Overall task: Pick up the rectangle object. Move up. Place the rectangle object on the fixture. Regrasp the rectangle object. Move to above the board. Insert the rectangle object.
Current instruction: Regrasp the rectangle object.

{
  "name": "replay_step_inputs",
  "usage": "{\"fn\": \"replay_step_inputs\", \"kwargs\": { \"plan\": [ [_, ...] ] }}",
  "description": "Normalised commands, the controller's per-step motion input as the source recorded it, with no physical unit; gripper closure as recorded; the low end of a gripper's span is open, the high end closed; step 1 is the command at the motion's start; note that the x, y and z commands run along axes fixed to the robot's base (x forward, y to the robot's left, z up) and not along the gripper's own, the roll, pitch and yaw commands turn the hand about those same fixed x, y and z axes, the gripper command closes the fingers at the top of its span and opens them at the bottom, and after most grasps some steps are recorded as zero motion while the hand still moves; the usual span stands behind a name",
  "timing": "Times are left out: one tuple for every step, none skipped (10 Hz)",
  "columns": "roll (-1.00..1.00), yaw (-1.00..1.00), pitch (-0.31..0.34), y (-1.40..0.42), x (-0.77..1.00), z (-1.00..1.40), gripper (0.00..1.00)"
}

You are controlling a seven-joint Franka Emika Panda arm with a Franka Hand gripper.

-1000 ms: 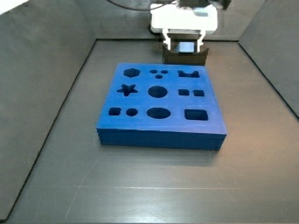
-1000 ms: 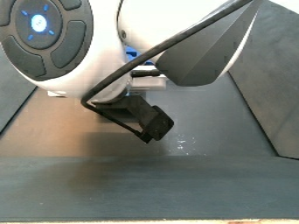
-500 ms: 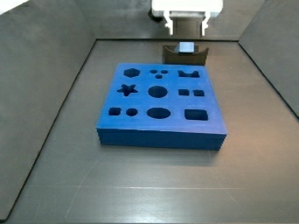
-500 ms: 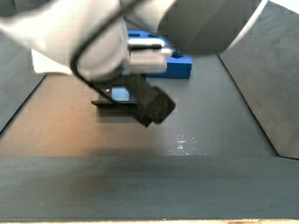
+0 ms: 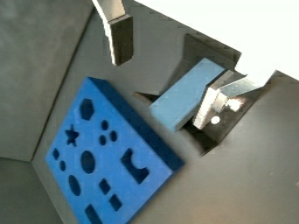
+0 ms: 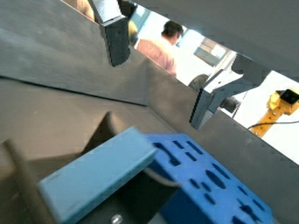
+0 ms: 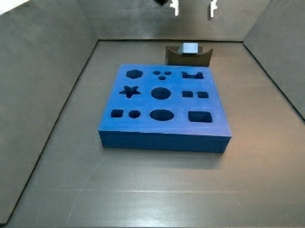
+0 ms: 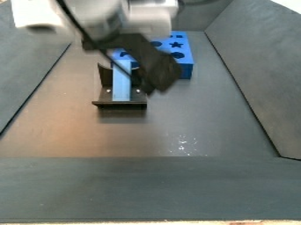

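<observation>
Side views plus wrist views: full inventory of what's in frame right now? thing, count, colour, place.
board: 1, bright blue with shaped cutouts, on the floor mid-enclosure
fixture: 1, dark brown, on the floor just beyond the board's far edge in a side view
rectangle object: 1, light grey-blue, leaning tilted in the fixture, nothing gripping it
enclosure floor: 1, dark grey, under everything, with grey walls around
tool: 1, white body with silver fingers, raised above the fixture at the top edge of a side view, jaws open and empty
</observation>
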Motion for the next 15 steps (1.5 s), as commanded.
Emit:
{"fn": "replay_step_inputs", "kwargs": {
  "plan": [
    [1.00,0.00,0.059,-1.00,-0.11,0.79,0.00],
    [1.00,0.00,0.051,-1.00,-0.13,0.72,0.00],
    [1.00,0.00,0.044,-0.87,-0.12,0.51,0.00],
    [1.00,0.00,0.042,-0.71,-0.09,0.30,0.00],
    [1.00,0.00,0.037,-0.50,-0.05,0.07,0.00],
    [1.00,0.00,0.036,-0.37,-0.04,0.03,0.00],
    [1.00,0.00,0.032,-0.11,-0.04,0.04,0.00],
    [1.00,0.00,0.029,-0.02,-0.05,0.04,0.00],
    [1.00,0.00,0.024,-0.02,-0.05,0.02,0.00],
    [1.00,0.00,0.020,-0.02,-0.05,0.02,0.00],
    [1.00,0.00,0.014,-0.03,-0.04,0.02,0.00],
    [1.00,0.00,0.011,-0.03,-0.04,0.01,0.00],
    [1.00,0.00,0.006,-0.03,-0.04,0.01,0.00],
    [1.00,0.00,0.001,-0.02,-0.04,0.01,0.00],
    [1.00,0.00,-0.004,-0.03,-0.04,0.01,0.00]
  ]
}}
